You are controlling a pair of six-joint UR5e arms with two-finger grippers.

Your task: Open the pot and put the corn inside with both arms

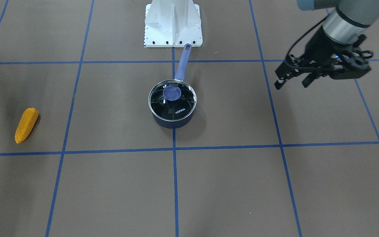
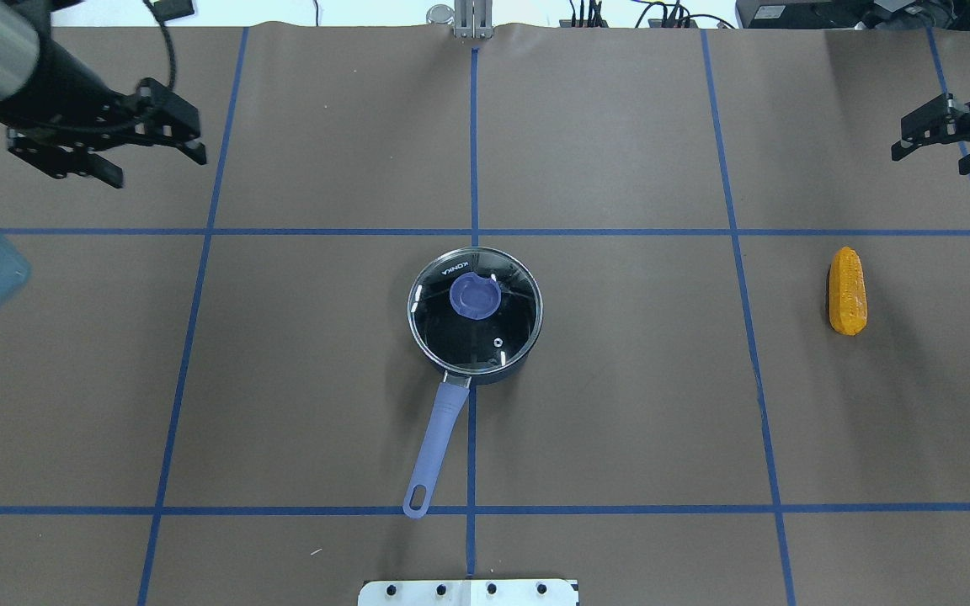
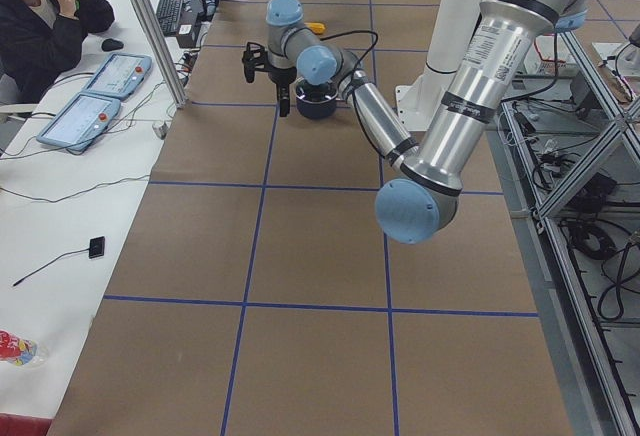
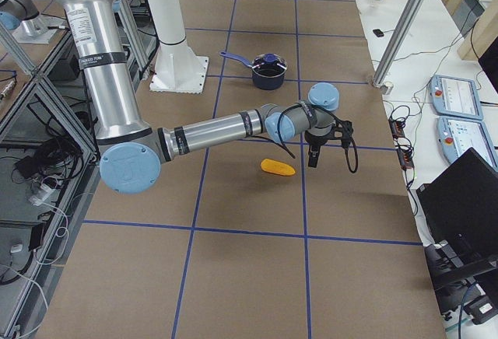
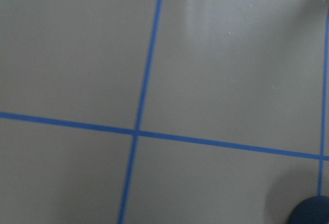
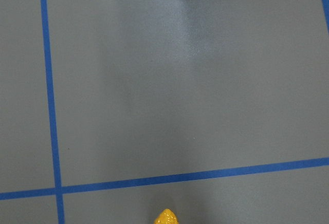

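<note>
At the middle of the near edge: white base plate (image 2: 468, 592). Just beyond it, the pot's blue handle (image 2: 439, 438), pointing back toward the robot. Then the pot (image 1: 171, 124) itself, upright at the worktop's centre, glass lid (image 2: 460, 337) on, blue knob (image 2: 476, 295) on top.

Level with the pot but close to the right edge: the corn (image 2: 847, 291), lying flat on the brown surface, lengthwise near to far, narrow end toward the far edge. Well apart from the pot, touched by nothing.

Farther out, toward the far right corner: right gripper (image 2: 931, 164), raised above the surface, apart from the corn; partly cut off in the overhead view, but fingers apparently spread, nothing between them.

Toward the far left corner: left gripper (image 1: 290, 85), also raised, jaws clearly apart and empty.
</note>
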